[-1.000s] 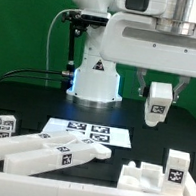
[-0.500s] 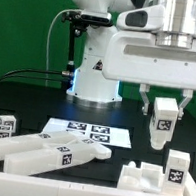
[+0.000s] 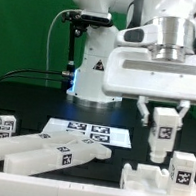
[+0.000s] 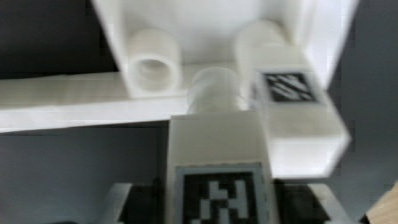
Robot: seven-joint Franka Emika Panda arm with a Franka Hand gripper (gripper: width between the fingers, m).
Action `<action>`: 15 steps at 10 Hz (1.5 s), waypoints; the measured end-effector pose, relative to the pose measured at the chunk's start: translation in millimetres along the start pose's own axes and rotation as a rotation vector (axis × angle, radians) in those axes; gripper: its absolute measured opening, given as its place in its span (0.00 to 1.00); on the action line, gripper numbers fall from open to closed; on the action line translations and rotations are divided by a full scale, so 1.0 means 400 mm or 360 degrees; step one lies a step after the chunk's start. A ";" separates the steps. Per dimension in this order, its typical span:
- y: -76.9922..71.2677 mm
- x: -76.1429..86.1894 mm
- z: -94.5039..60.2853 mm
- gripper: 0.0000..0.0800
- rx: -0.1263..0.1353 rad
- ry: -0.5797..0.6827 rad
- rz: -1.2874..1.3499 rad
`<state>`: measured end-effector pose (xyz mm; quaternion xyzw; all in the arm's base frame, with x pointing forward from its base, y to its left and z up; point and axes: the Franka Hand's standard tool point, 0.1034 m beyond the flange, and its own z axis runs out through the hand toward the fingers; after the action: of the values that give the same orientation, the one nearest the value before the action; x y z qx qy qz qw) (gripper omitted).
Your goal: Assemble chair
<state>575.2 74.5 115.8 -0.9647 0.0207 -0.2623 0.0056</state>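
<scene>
On the bench [image 3: 29,105], to the exterior view's left of the marker board [image 3: 86,132], a small tagged block [image 3: 3,124] stands behind long chair bars [image 3: 48,155] lying flat. All are chunky white plastic with square black-and-white tags. To the exterior view's right of the marker board, the hand [image 3: 164,115] hangs, its fingers partly apart and clamped on an upright white leg [image 3: 162,135], tag facing outward. Below it lies a blocky seat part [image 3: 143,179] with a tagged post [image 3: 184,169]. The wrist view shows the leg beside a round socket [image 4: 157,70]; whether they touch I cannot tell.
</scene>
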 end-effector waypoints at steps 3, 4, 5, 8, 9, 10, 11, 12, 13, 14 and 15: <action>0.085 -0.006 0.039 0.36 -0.0069 0.0021 -0.0114; 0.081 -0.005 0.039 0.36 -0.0068 0.0023 -0.0110; 0.081 -0.009 0.042 0.36 -0.0068 0.0019 -0.0116; 0.092 0.023 0.083 0.36 -0.0073 0.0017 -0.0109; 0.076 0.022 0.083 0.36 -0.0062 0.0018 -0.0107; 0.063 0.021 0.085 0.36 -0.0054 0.0018 -0.0108; 0.052 0.013 0.090 0.36 -0.0048 0.0011 -0.0114; 0.046 0.005 0.094 0.36 -0.0044 0.0004 -0.0120; 0.046 0.001 0.096 0.36 -0.0044 0.0000 -0.0122; 0.045 0.001 0.097 0.36 -0.0044 0.0002 -0.0123; 0.045 0.003 0.099 0.36 -0.0044 0.0006 -0.0124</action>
<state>595.6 56.4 82.0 -0.9644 -0.0131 -0.2637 -0.0180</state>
